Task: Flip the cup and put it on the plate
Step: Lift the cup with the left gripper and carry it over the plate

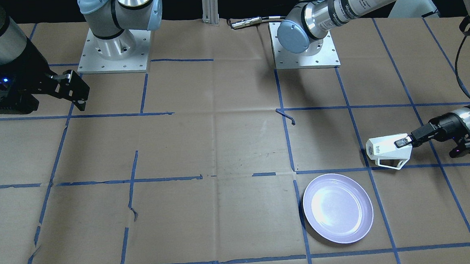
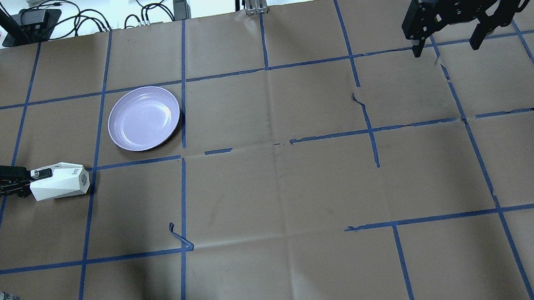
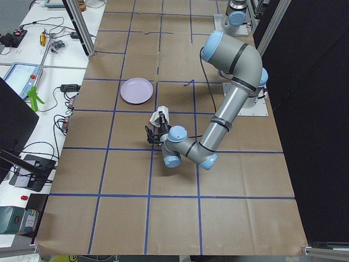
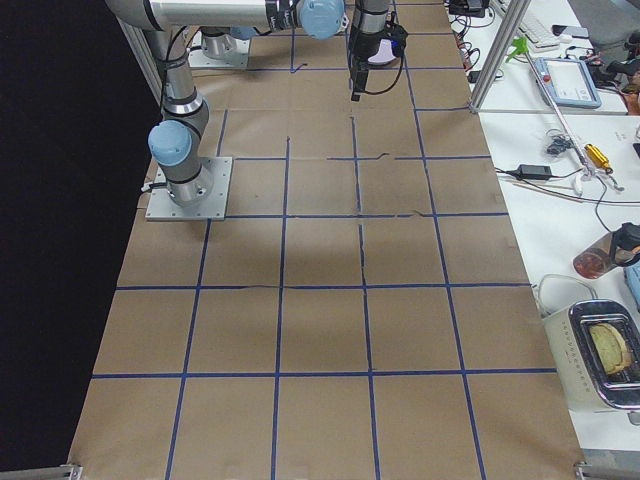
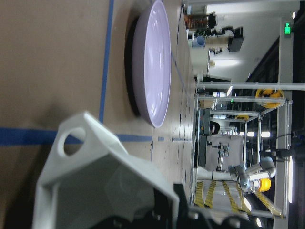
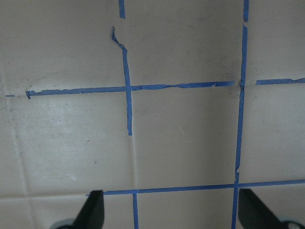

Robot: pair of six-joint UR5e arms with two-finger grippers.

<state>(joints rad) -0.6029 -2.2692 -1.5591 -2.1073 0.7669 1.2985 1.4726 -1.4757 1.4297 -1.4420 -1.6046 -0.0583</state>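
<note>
The white faceted cup lies on its side, its mouth toward my left gripper and its thin handle down toward the table. The left gripper is shut on the cup's rim, one finger inside the mouth. I cannot tell whether the cup touches the paper. It also shows in the overhead view and the left wrist view. The pale lavender plate lies empty on the table, a short way from the cup, and shows in the overhead view. My right gripper is open and empty, hanging high at the far side.
Brown paper with a grid of blue tape covers the table. The two arm bases stand at the robot's edge. Cables and devices lie beyond the table's far edge.
</note>
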